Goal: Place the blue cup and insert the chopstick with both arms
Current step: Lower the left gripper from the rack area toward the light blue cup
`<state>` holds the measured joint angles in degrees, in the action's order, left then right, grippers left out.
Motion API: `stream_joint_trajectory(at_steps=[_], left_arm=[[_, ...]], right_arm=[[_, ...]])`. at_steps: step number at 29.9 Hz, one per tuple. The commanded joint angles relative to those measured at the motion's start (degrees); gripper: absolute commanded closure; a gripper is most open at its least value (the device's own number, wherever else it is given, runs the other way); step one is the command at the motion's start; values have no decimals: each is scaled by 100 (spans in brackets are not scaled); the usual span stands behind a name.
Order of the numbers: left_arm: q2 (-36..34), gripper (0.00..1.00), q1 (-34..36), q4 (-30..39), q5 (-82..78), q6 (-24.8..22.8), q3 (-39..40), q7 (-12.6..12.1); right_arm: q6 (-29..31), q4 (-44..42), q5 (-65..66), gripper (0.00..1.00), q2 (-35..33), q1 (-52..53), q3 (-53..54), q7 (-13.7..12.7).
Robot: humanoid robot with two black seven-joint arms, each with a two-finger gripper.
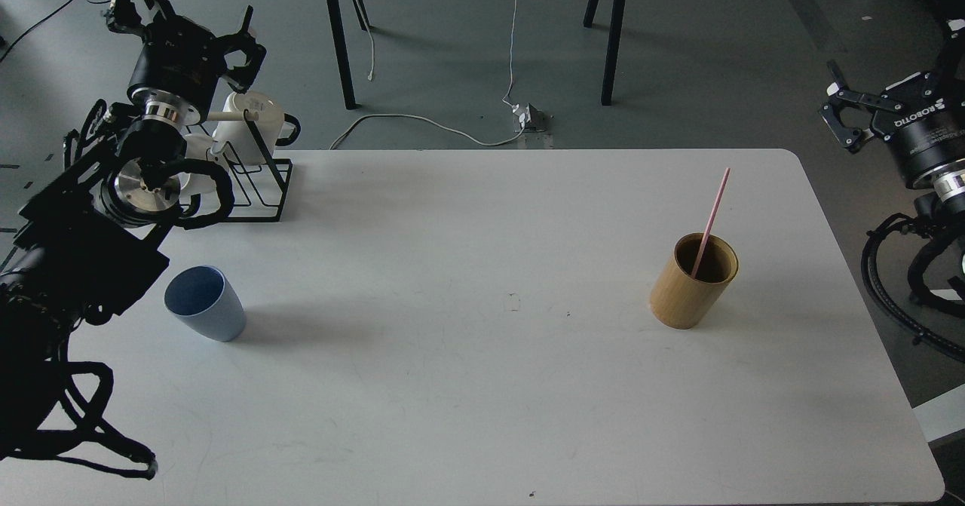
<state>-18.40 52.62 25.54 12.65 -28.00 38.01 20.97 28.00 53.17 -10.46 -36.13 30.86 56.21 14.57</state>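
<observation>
1. Two grippers, both empty: your left gripper [240, 52] hangs with fingers spread above the rack [260, 189] at the table's [482, 385] far left corner; your right gripper [844, 118] hangs off the right edge, fingers likewise spread.
2. One blue cup [205, 303] stands upright near the left edge, well apart from both; bring the left gripper down over its rim and close on the wall, not the lip.
3. One pink chopstick [712, 219] leans inside one bamboo holder [690, 283] on the right; pinch it high, lift straight.
4. At least one white mug [252, 118] sits on the rack; others are too hidden to count.
</observation>
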Motion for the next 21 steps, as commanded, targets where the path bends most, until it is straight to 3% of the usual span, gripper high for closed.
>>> stream_joint_trajectory(at_steps=[1, 7, 11, 21], left_arm=[[20, 1, -15, 12, -8, 0, -4, 21], [12, 0, 12, 30, 1, 0, -39, -14], [-303, 1, -32, 635, -227, 0, -223, -85], [-1797, 3, 398, 2252, -4143, 0, -629, -58]], right_arm=[[0, 1, 0, 1, -34, -1, -5, 2], [0, 1, 0, 1, -96, 8, 39, 2], [0, 1, 0, 1, -122, -1, 65, 11], [0, -34, 0, 1, -360, -1, 153, 46]])
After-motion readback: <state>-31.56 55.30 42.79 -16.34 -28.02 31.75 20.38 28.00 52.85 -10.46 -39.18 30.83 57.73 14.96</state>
